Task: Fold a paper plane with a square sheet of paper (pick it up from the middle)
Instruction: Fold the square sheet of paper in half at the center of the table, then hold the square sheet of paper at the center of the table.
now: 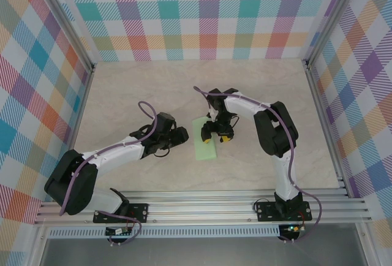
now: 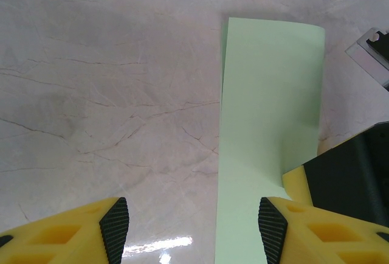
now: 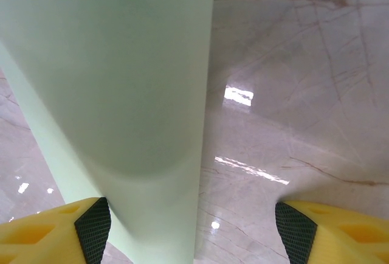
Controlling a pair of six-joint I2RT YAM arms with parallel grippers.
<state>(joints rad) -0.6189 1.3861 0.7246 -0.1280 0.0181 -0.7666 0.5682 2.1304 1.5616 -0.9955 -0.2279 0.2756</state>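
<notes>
The pale green sheet of paper (image 1: 204, 148) lies on the marbled tabletop (image 1: 147, 88) near the middle of the top external view. It is doubled over into a long narrow rectangle, tilted a little. No point or dart shape shows on it.

The right gripper (image 1: 216, 136) hangs directly over the upper part of the strip, its yellow fingers straddling the paper's right-hand edge. In the right wrist view the gripper (image 3: 194, 232) stands spread wide. One black-padded finger (image 3: 91, 227) is at the lower left of the frame against the green, and the other is at the lower right over bare marble. The paper (image 3: 115, 75) fills the left half of that frame, with a shadowed curve low down, as if the upper layer bulges rather than lying flat. Whether the lower-left pad actually touches the paper cannot be told from this angle. Nothing is pinched.

The left gripper (image 1: 183, 136) sits just left of the strip in the top external view, near it but apart. From the left wrist view this gripper (image 2: 193, 230) is also parted and holds nothing. The paper (image 2: 270, 112) runs up the right-centre of that frame, and its long left edge falls between the two fingers. A finger of the other arm intrudes at the right edge.
</notes>
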